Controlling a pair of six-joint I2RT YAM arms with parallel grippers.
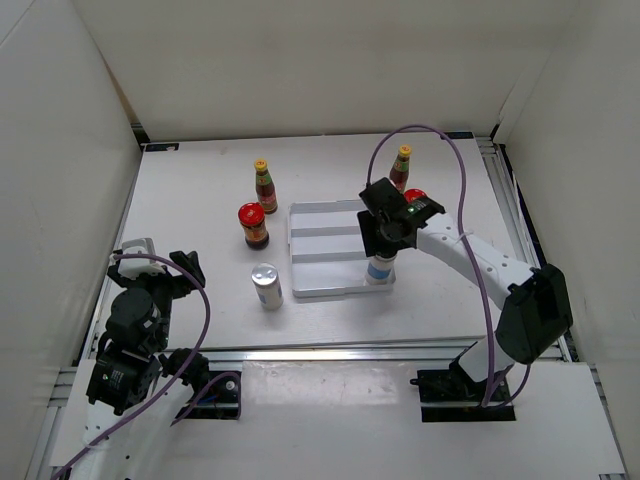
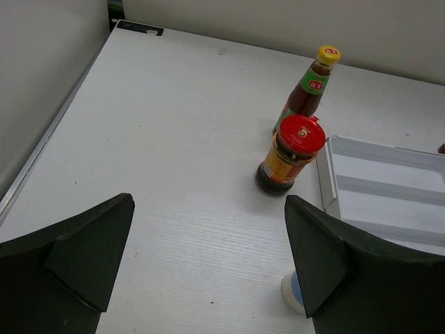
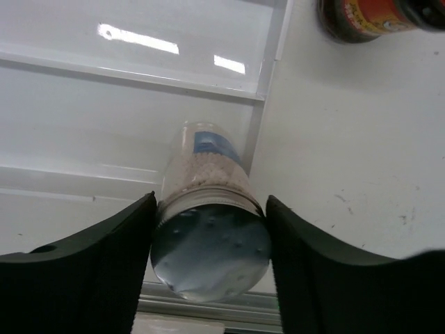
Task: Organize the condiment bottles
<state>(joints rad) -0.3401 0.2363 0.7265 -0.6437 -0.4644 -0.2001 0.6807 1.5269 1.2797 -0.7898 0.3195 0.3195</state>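
Note:
My right gripper (image 1: 384, 240) is shut on the silver top of a white-labelled shaker (image 1: 379, 269), which stands upright at the near right corner of the white ridged tray (image 1: 325, 252). In the right wrist view the fingers (image 3: 104, 264) press both sides of the shaker's cap (image 3: 208, 240), and its base is just inside the tray's right rim (image 3: 268, 76). A second shaker (image 1: 266, 286) stands left of the tray. A yellow-capped sauce bottle (image 1: 265, 186) and a red-lidded jar (image 1: 252, 226) stand behind it. Another sauce bottle (image 1: 402, 165) and a jar (image 1: 414, 196) are behind the right gripper. My left gripper (image 1: 165, 270) is open and empty.
White walls close in the table on the left, back and right. In the left wrist view the jar (image 2: 292, 153) and the sauce bottle (image 2: 311, 87) stand just left of the tray's rim (image 2: 325, 182), and the loose shaker (image 2: 290, 291) peeks out beside my right finger.

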